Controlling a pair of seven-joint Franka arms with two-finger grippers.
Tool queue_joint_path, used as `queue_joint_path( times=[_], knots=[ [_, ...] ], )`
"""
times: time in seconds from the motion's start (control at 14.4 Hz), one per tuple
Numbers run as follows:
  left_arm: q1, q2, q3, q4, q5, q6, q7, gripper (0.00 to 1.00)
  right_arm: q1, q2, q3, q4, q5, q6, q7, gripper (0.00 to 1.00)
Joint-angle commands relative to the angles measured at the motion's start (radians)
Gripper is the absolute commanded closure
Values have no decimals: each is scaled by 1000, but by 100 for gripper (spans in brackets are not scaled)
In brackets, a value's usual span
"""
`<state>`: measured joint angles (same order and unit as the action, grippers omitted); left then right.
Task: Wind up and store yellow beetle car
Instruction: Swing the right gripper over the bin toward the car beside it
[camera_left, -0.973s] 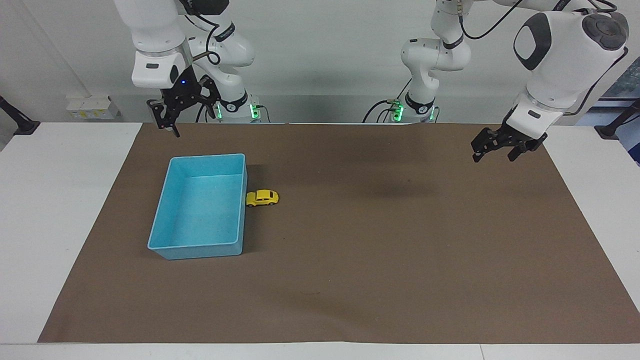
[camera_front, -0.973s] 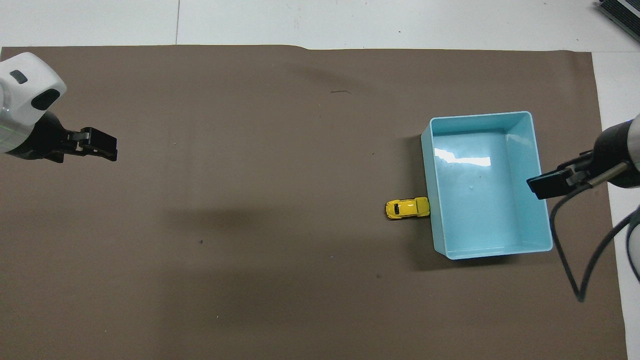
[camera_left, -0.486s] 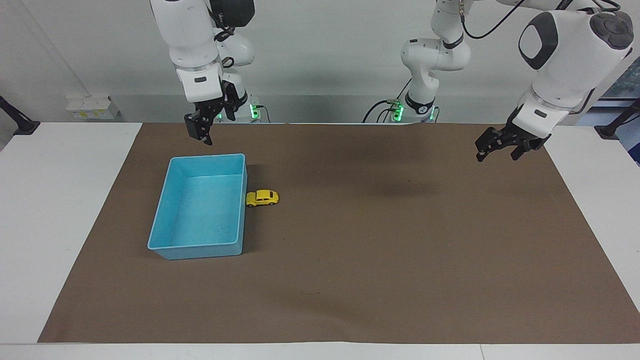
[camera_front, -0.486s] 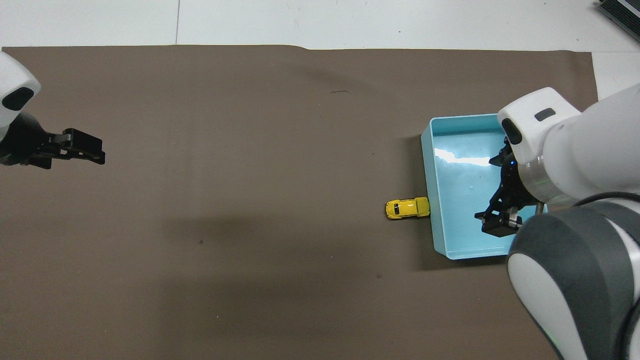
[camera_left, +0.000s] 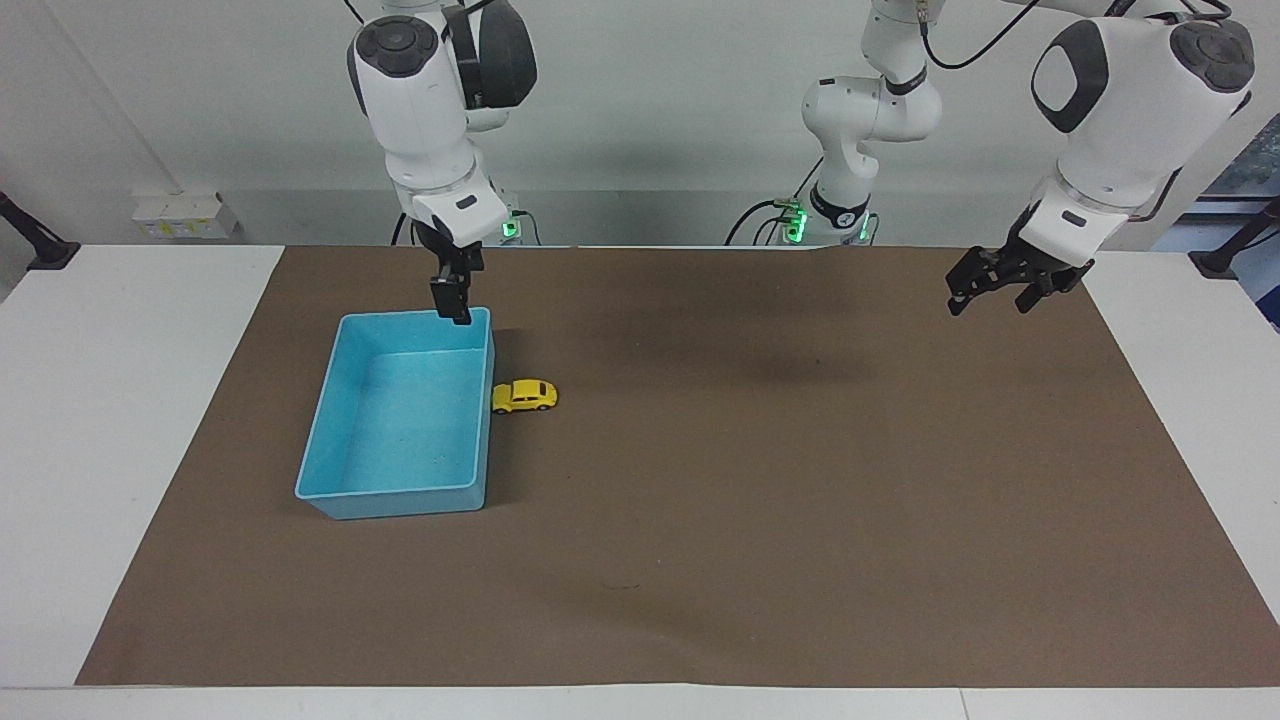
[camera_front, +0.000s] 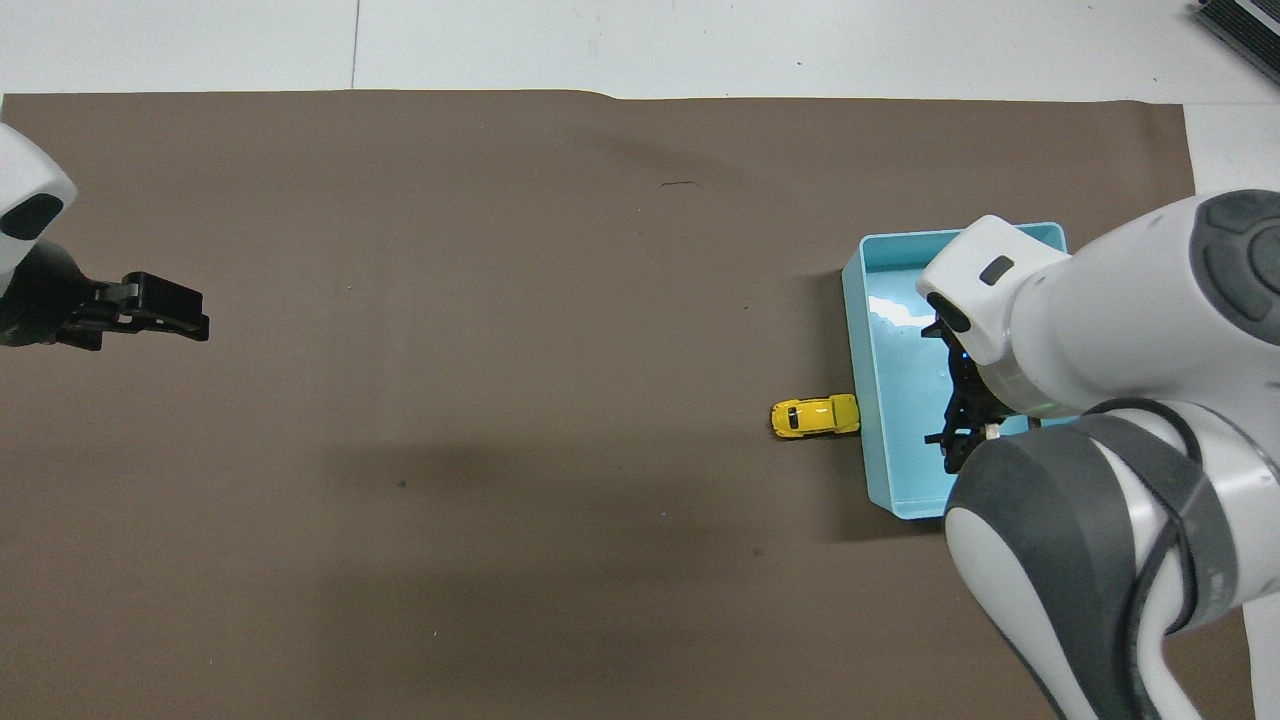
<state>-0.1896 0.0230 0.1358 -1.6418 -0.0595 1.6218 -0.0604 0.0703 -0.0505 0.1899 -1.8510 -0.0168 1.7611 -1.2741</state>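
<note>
The right gripper (camera_left: 455, 305) hangs in the air over the side of the blue bin (camera_left: 340, 375) that lies nearest the car, its fingers pointing down. It stands open and holds nothing. The left gripper (camera_left: 990, 290) waits over the brown mat (camera_left: 800, 500) about midway along the left arm's end of the bench; it too is open and empty.

The yellow beetle car (camera_left: 524, 396) sits upright on its wheels on the mat, touching or all but touching the long wall of the bin that faces the left arm's end, about midway along that wall. It lies crosswise to the wall, one end against it.

Judging by its looks, the car is very light and rigid, a hard shell with a rounded, glossy roof that would likely slip out of a pinch made high up. The flatter flanks between the wheels look like the surest place to hold it, with the fingers closing across its width. The wheels probably roll freely, so a nudge could send it off or jam it against the bin, and that wall leaves little room at that end of the car.

No brand, label or writing can be read on the car, the bin or the mat.
</note>
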Motion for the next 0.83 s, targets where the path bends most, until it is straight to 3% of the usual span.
queue_joint_path(
  times=[0.0, 0.14, 0.76],
  knots=[
    [15, 37, -5, 85, -14, -74, -7, 0, 14, -3, 0, -92, 12, 96, -77, 0],
    [12, 32, -5, 70, -7, -65, 4, 0, 31, -3, 0, -152, 12, 173, -87, 0],
    [12, 29, -5, 66, -6, -68, 1, 0, 60, 0, 0, -269, 12, 319, -87, 0]
  ],
)
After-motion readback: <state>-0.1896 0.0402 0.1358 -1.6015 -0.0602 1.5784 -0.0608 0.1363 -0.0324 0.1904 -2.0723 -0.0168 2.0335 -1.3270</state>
